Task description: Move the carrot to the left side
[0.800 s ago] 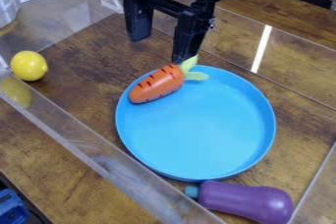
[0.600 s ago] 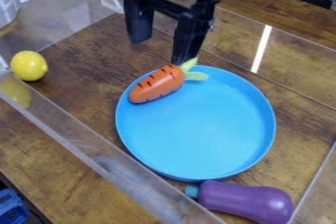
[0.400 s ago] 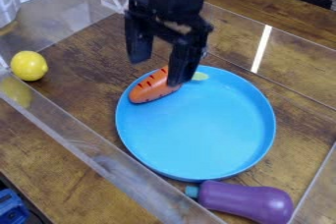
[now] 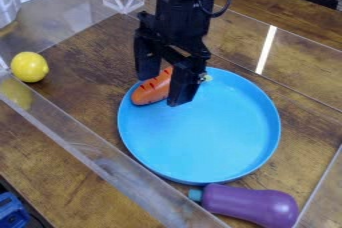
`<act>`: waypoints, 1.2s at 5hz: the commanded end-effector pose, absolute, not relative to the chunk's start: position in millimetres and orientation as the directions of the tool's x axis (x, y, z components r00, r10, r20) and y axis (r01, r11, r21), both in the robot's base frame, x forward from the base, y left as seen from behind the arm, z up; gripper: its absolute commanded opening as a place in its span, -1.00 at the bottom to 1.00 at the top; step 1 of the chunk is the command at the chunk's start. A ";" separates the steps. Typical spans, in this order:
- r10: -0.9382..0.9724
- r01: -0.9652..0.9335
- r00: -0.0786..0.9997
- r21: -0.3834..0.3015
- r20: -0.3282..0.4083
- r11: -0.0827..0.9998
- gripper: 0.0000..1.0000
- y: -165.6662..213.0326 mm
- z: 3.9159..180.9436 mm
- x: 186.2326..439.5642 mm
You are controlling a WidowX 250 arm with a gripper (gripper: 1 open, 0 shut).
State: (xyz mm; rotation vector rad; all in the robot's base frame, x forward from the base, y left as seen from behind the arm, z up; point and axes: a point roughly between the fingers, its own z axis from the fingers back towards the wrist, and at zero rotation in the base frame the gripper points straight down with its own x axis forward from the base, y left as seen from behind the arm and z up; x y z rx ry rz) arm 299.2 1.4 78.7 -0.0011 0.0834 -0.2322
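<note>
Camera view, gripper: here we have the black gripper [image 4: 167,84], coming into the picture from the top edge, its fingers spread wide apart above the blue plate and the carrot.
Fingers: two broad dark blocks, one on each side, and we see nothing pinched between them; their dark faces blend together, so the exact tips are hard for us to pick out.
Carrot: there it is, the orange carrot [image 4: 144,96], lying at the plate's upper-left rim, and we get only part of it, because the gripper blocks our line of sight across its middle and upper end.
Carrot's leafy end: mostly lost to us behind the gripper, with just a pale scrap peeking out on the right.
Contact: whether the fingers touch the carrot, we cannot tell from this angle.
Plate: a round blue plate [image 4: 201,142], its upper edge partly covered by the gripper.
Lemon: the yellow lemon [image 4: 30,66] sits well apart at the far left, near the clear barrier [image 4: 100,157].
Eggplant: down at the lower right, the purple eggplant [image 4: 251,205] lies just below the plate.
Lower-left corner: something blue [image 4: 14,215] shows there, cut off by the frame, and we cannot make out what it is.
Table: brown wood-look surface [image 4: 74,112] under it all.
</note>
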 end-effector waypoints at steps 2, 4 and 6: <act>-0.264 0.264 0.964 -0.001 -0.017 0.965 1.00 11.6 81.8 310.4; -0.300 0.300 0.954 0.000 0.008 0.954 -1.00 15.4 73.4 315.4; -0.317 0.317 0.947 0.007 0.051 0.948 -1.00 20.8 70.8 324.1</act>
